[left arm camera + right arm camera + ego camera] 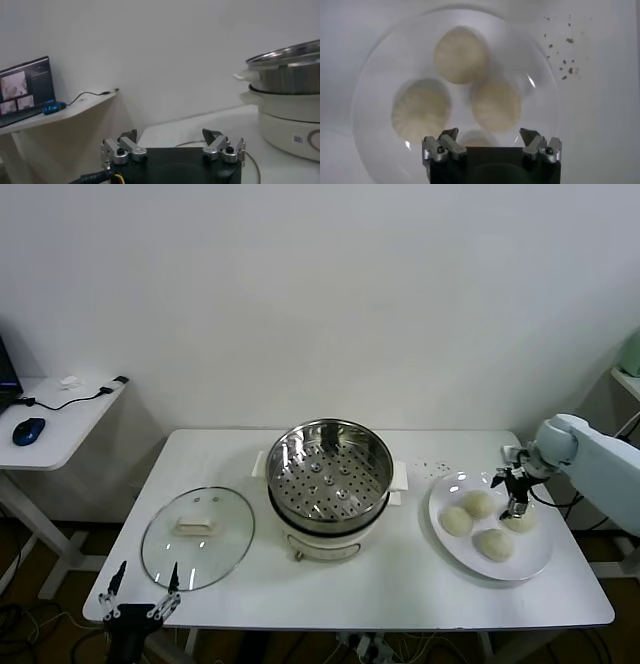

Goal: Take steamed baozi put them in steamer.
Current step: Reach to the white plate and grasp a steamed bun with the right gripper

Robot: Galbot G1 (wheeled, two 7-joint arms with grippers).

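Several pale cream baozi lie on a flat white plate (540,566) at the table's right: one (457,521) nearest the steamer, one (480,503) behind it, one (495,544) in front. My right gripper (513,490) hovers open over the plate's far side, above a fourth bun (522,521). In the right wrist view the gripper (490,136) is open above the buns (461,54), (421,109), (496,103), with one (477,138) partly hidden between the fingers. The shiny steamer basket (330,474) stands empty on its cream pot at the table's centre. My left gripper (141,599) is parked open over the table's front left corner.
A round glass lid (198,536) with a cream handle lies left of the steamer. A side desk (60,419) with a blue mouse and cables stands at the far left. The pot (290,112) fills the edge of the left wrist view. Dark crumbs (432,467) dot the table.
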